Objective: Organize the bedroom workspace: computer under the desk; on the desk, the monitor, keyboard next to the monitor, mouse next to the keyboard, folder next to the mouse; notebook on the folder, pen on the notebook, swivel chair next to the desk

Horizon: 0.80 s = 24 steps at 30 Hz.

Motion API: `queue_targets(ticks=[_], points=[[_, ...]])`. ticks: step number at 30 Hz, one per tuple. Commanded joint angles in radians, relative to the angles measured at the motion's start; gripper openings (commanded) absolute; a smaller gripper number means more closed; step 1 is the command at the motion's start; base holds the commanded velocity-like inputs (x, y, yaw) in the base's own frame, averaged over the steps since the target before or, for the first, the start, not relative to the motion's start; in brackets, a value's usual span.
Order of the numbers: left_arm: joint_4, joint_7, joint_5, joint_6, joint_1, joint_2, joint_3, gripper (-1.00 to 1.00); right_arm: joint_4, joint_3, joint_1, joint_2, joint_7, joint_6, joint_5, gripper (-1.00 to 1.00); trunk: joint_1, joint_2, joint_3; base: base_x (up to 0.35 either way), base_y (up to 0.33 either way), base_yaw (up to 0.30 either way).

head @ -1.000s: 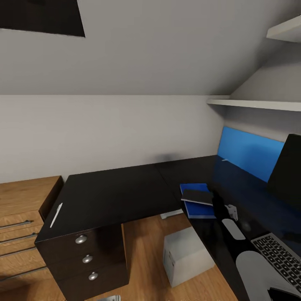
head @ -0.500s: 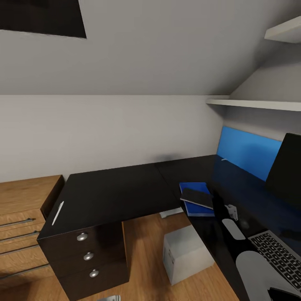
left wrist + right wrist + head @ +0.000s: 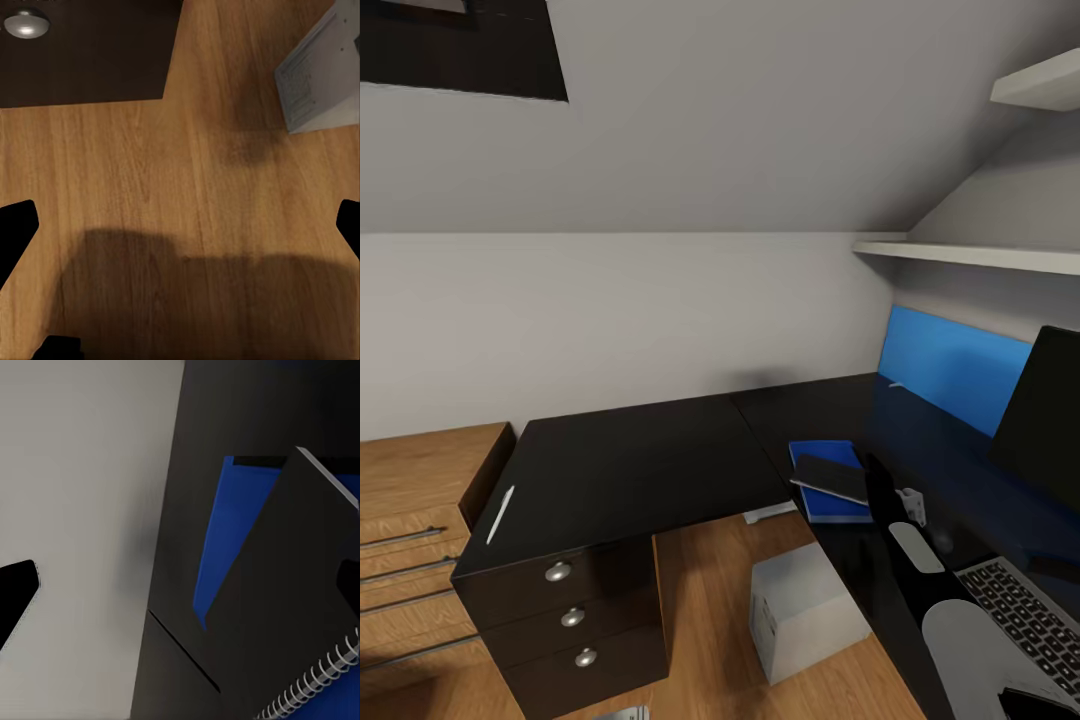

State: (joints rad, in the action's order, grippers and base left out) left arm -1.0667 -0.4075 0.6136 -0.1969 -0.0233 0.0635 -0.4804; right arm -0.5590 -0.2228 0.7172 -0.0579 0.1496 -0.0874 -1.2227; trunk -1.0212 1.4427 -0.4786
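The blue folder (image 3: 815, 500) lies on the glossy black desk (image 3: 920, 450) in front of its blue back panel (image 3: 950, 365), with the dark notebook (image 3: 832, 478) on top of it. My right gripper (image 3: 180, 592) hovers open just above them, its view showing the notebook (image 3: 292, 607) and the folder (image 3: 229, 532). The pale pen (image 3: 499, 514) lies on the black cabinet desk (image 3: 630, 465). The monitor (image 3: 1045, 420) and the keyboard (image 3: 1025, 620) sit at the right. The grey computer (image 3: 805, 608) stands on the floor. My left gripper (image 3: 180, 225) is open over the wood floor.
A light wooden drawer unit (image 3: 415, 520) stands left of the cabinet desk, whose silver knobs (image 3: 558, 571) face me. White shelves (image 3: 970, 255) hang above the desk under the sloped ceiling. A dark skylight (image 3: 460, 45) is at the upper left. The left wrist view shows the computer (image 3: 322, 75).
The whole head view has shifted slightly, so the camera moved. The notebook has turned slightly on the folder; the folder, pen and my arms keep their places relative to each other.
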Motion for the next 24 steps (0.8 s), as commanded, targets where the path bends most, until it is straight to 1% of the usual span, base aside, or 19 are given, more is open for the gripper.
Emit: queue_targets(ticks=[1, 10, 11, 21, 24], points=[[-0.002, -0.008, 0.007, -0.003, 0.000, 0.001, -0.003, 1.00, 0.001, 0.000, 0.001, 0.002, 0.008, -0.002, -0.011, 1.00, 0.004, -0.007, 0.002, 0.000, 0.000, 0.000], [-0.002, -0.010, 0.008, -0.004, 0.000, 0.001, -0.003, 1.00, 0.000, -0.002, 0.000, 0.034, 0.034, 0.000, -0.015, 1.00, 0.038, -0.070, 0.031, 0.000, 0.000, 0.000], [-0.002, -0.010, 0.008, -0.004, 0.000, 0.001, -0.003, 1.00, 0.001, -0.002, 0.000, 0.041, 0.035, -0.002, -0.016, 1.00, 0.042, -0.077, 0.034, 0.000, 0.000, 0.106], [-0.002, -0.011, 0.008, -0.004, 0.000, 0.001, -0.002, 1.00, 0.007, 0.000, 0.000, 0.045, 0.033, -0.017, -0.015, 1.00, 0.081, -0.147, 0.065, 0.000, 0.000, 0.224], [-0.002, -0.010, 0.008, -0.004, 0.000, 0.001, -0.002, 1.00, 0.007, 0.002, 0.000, 0.057, 0.033, -0.028, -0.010, 1.00, 0.092, -0.168, 0.074, 0.000, 0.000, 0.267]])
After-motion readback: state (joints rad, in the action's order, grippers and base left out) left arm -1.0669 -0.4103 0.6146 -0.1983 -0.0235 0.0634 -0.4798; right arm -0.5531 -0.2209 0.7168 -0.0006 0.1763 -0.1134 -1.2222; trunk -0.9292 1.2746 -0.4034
